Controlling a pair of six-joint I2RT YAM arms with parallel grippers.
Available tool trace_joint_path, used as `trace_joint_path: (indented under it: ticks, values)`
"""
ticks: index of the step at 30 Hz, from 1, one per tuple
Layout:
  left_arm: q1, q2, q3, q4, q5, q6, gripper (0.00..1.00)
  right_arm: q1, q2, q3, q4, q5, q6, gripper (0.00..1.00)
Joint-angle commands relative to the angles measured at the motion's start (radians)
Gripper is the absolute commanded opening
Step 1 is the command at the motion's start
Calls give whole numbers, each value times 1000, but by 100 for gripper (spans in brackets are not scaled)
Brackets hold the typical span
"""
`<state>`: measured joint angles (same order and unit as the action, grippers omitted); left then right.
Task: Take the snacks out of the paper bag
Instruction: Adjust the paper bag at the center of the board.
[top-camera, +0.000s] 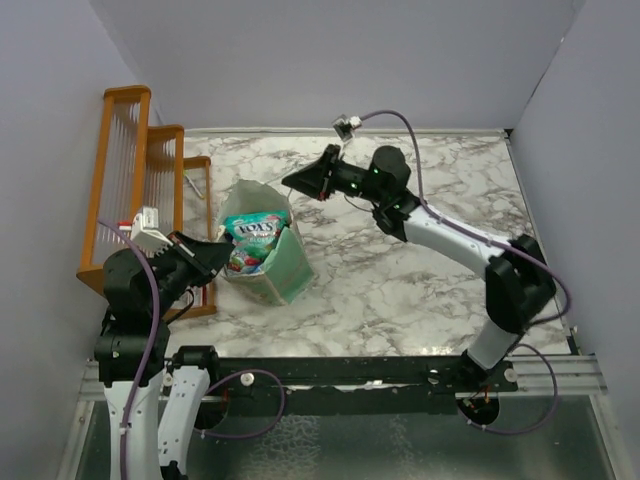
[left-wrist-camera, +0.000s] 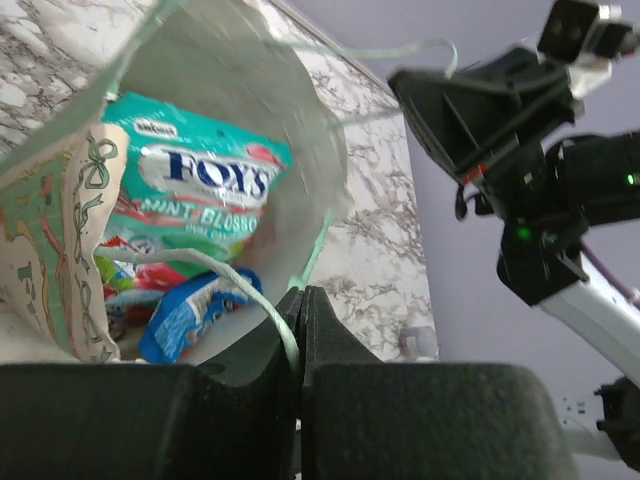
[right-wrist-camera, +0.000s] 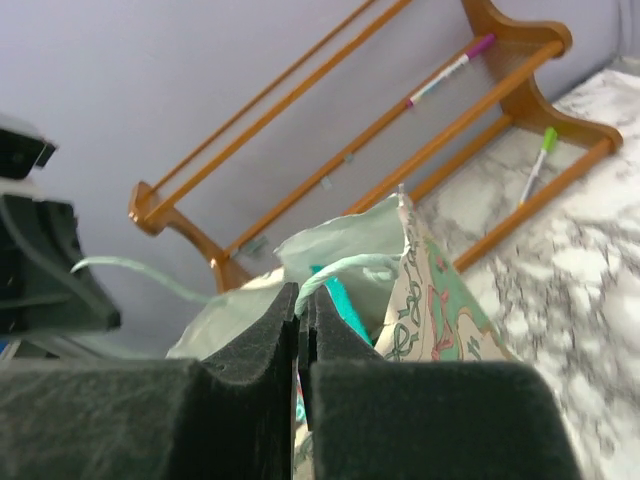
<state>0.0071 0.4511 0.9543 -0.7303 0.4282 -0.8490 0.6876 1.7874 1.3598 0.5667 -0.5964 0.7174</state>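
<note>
The mint-green paper bag (top-camera: 290, 265) stands open at the table's left. Inside it lie the snacks: a teal Fox's packet (left-wrist-camera: 200, 190) (top-camera: 255, 232), a blue packet (left-wrist-camera: 195, 310) and a bit of a red one (left-wrist-camera: 140, 278). My left gripper (left-wrist-camera: 301, 292) (top-camera: 222, 256) is at the bag's near left rim, shut on a thin string handle (left-wrist-camera: 240, 285). My right gripper (right-wrist-camera: 303, 292) (top-camera: 292, 181) hovers above the bag's far right rim, shut on the other string handle (right-wrist-camera: 350, 268). The bag's cream printed panel (right-wrist-camera: 430, 290) shows beside it.
An orange wooden rack (top-camera: 140, 170) (right-wrist-camera: 400, 130) stands against the left wall, with a purple pen (right-wrist-camera: 450, 70) and a green pen (right-wrist-camera: 537, 165) on it. A small round translucent disc (left-wrist-camera: 420, 342) lies on the marble table (top-camera: 400, 290) right of the bag. Lilac walls enclose the table.
</note>
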Motion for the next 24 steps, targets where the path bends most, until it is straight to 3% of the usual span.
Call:
trace_joint_path:
  ticks: [1,9,17,20,24]
  values:
    - [-2,33,51,84,-19,9,4,3,-296,-213,-47,152,-116,1]
    - [-7,132,67,192,4,24,3,3,-656,-513,-315,229,-161,1]
    - [-7,160,32,304,81,18,0,3,-931,-600,-649,343,-248,7]
    - [-7,175,36,347,86,21,0,3,-983,-617,-734,407,-278,14]
    - [-7,239,99,362,85,55,0,3,-1003,-589,-856,459,-321,39]
